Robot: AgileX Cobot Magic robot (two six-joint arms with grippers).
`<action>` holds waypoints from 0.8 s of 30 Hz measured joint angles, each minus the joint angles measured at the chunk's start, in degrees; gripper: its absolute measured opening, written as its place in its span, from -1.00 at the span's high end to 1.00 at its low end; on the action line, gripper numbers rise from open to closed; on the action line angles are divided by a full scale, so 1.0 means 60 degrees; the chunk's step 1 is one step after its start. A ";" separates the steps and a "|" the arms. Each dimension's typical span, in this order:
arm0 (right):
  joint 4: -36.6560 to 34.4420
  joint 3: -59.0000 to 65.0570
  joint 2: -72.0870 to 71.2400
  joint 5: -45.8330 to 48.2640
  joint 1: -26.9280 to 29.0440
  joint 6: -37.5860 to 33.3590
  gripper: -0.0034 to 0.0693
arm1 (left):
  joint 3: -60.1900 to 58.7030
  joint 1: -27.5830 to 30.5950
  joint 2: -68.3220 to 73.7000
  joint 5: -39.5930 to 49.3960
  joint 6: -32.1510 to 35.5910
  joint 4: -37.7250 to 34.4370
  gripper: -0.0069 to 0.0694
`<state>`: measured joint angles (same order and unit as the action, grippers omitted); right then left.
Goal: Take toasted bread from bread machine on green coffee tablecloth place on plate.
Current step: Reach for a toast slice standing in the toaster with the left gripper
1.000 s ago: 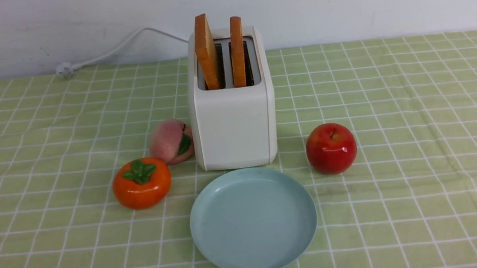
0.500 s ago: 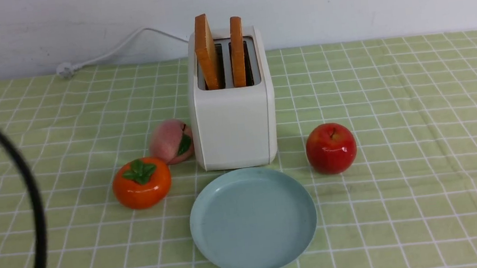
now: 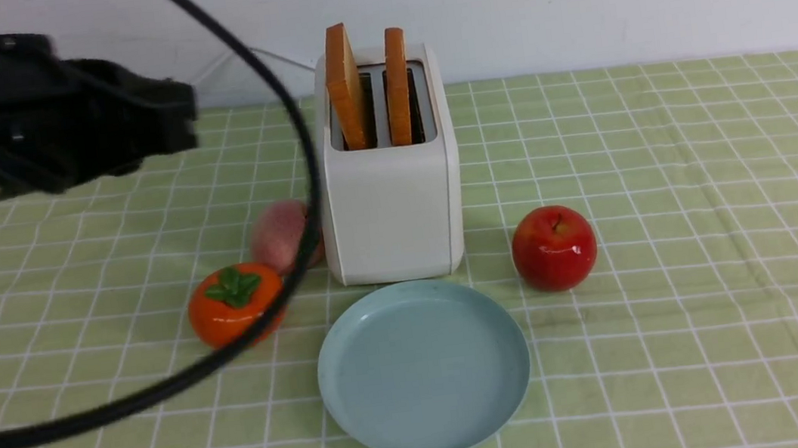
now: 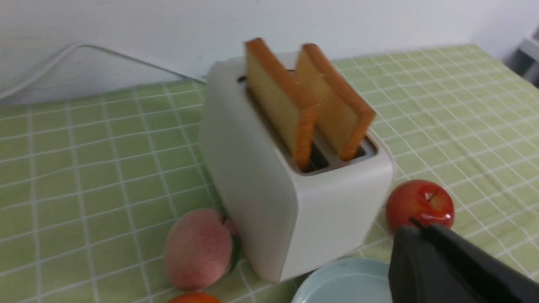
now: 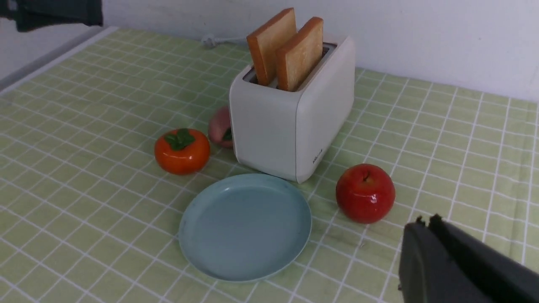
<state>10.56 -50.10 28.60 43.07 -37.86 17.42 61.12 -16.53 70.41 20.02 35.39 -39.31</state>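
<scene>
**Two stiff slices standing in the slots, both end effectors closed and empty**

The toasted bread (image 3: pixel 344 86) is two square slices standing on edge in the bread machine (image 3: pixel 390 210), one in each slot. Their upper parts rise clear of the grey top, and a narrow gap runs between them. Neither slice is on the plate (image 3: pixel 424 369) yet.

Judging by the look, each slice should be light, dry and rigid, with a rough crust that gives the fingers some bite. A hard pinch could crack a slice or crumble a corner. The sensible hold is on the exposed upper part, across the two broad faces, with one finger slipped into the gap. The lift should then go straight up so the lower edge does not catch in the slot. The gap looks tight, so the neighbouring slice may get nudged.

The bread machine stands on the green coffee tablecloth (image 3: pixel 673 221), with the plate just in front of it, almost touching its base. A peach (image 3: pixel 278 235) and a persimmon (image 3: pixel 234 305) sit at its left, and an apple (image 3: pixel 554 247) at its right.

The left end effector (image 3: pixel 185 121) hangs above the cloth, left of the slices and about level with them. Its jaws are pressed together on nothing, and its black cable (image 3: pixel 299 152) loops across the fruit. The right end effector (image 5: pixel 425 221) is out of the front view; its own camera shows it closed and empty, near the apple side. Either would have to open before taking a slice
</scene>
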 joint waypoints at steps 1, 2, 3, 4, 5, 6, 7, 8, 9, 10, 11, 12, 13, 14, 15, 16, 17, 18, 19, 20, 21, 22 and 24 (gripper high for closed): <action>0.0000 0.0000 0.0000 -0.0021 0.0000 0.0000 0.90 | 0.0035 -0.0052 0.0000 -0.0032 -0.0010 0.0033 0.85; 0.0000 0.0000 0.0000 -0.0102 0.0000 0.0000 0.90 | 0.0314 -0.0331 0.0403 -0.0260 -0.0023 0.0257 0.85; 0.0000 0.0000 0.0000 -0.0123 0.0000 0.0000 0.90 | 0.0449 -0.0408 0.0582 -0.0350 -0.0031 0.0330 0.85; 0.0000 0.0000 0.0000 -0.0222 0.0000 0.0000 0.89 | 0.0873 -0.0515 0.1137 -0.0467 -0.0031 0.0464 0.80; 0.0000 0.0000 0.0000 -0.0228 0.0000 0.0000 0.89 | 0.0928 -0.0517 0.1200 -0.0462 -0.0031 0.0474 0.79; -0.0009 -0.0012 0.0000 -0.0246 0.0000 0.0000 0.89 | 0.1469 -0.0526 0.1719 -0.0462 -0.0031 0.0495 0.65; -0.0009 -0.0012 0.0000 -0.0256 0.0000 0.0000 0.89 | 0.1650 -0.0526 0.1980 -0.0462 -0.0041 0.0485 0.56; -0.0009 -0.0012 0.0000 -0.0256 0.0000 0.0000 0.88 | 0.1769 -0.0526 0.2113 -0.0462 -0.0042 0.0473 0.50; -0.0030 -0.0012 0.0000 -0.0265 0.0000 -0.0023 0.88 | 0.2279 -0.0526 0.2640 -0.0462 -0.0063 0.0339 0.24; -0.0055 -0.0012 0.0000 -0.0265 0.0000 -0.0023 0.87 | 0.2495 -0.0526 0.2964 -0.0470 -0.0076 0.0243 0.12; -0.0088 -0.0012 0.0000 -0.0265 0.0000 -0.0023 0.87 | 0.2700 -0.0526 0.3215 -0.0470 -0.0084 0.0124 -0.01; -0.0122 -0.0012 0.0000 -0.0265 0.0000 -0.0023 0.87 | 0.2942 -0.0526 0.3461 -0.0494 -0.0094 -0.0029 -0.15; -0.0190 -0.0012 0.0000 -0.0265 0.0000 -0.0023 0.87 | 0.3250 -0.0526 0.3938 -0.0560 -0.0094 -0.0244 -0.32; -0.0210 -0.0012 0.0000 -0.0265 0.0000 -0.0023 0.87 | 0.3410 -0.0526 0.4165 -0.0618 -0.0094 -0.0338 -0.40; -0.0231 -0.0012 0.0000 -0.0272 0.0000 -0.0023 0.87 | 0.3602 -0.0526 0.4436 -0.0713 -0.0103 -0.0418 -0.47; -0.0231 -0.0012 0.0000 -0.0272 0.0000 -0.0023 0.86 | 0.3740 -0.0526 0.4596 -0.0815 -0.0103 -0.0441 -0.50; -0.0231 -0.0012 0.0000 -0.0272 0.0000 -0.0023 0.86 | 0.3923 -0.0526 0.4894 -0.0973 -0.0103 -0.0474 -0.53; -0.0231 -0.0012 0.0000 -0.0272 0.0000 -0.0023 0.86 | 0.4027 -0.0526 0.5077 -0.1085 -0.0103 -0.0473 -0.53; -0.0231 -0.0012 0.0000 -0.0272 0.0000 -0.0023 0.86 | 0.4049 -0.0526 0.5165 -0.1115 -0.0103 -0.0473 -0.53; -0.0231 -0.0012 0.0000 -0.0272 0.0000 -0.0023 0.86 | 0.4175 -0.0526 0.5405 -0.1332 -0.0103 -0.0481 -0.52; -0.0231 -0.0012 0.0000 -0.0272 0.0000 -0.0029 0.85 | 0.4245 -0.0526 0.5640 -0.1491 -0.0103 -0.0485 -0.49; -0.0231 -0.0012 0.0000 -0.0272 0.0000 -0.0029 0.85 | 0.4263 -0.0526 0.5670 -0.1537 -0.0103 -0.0488 -0.48; -0.0231 -0.0012 0.0000 -0.0272 0.0000 -0.0029 0.85 | 0.4307 -0.0526 0.5972 -0.1780 -0.0103 -0.0622 -0.40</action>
<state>9.17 -50.17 28.60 41.43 -37.86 17.24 86.96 -19.68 106.24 9.34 34.78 -43.04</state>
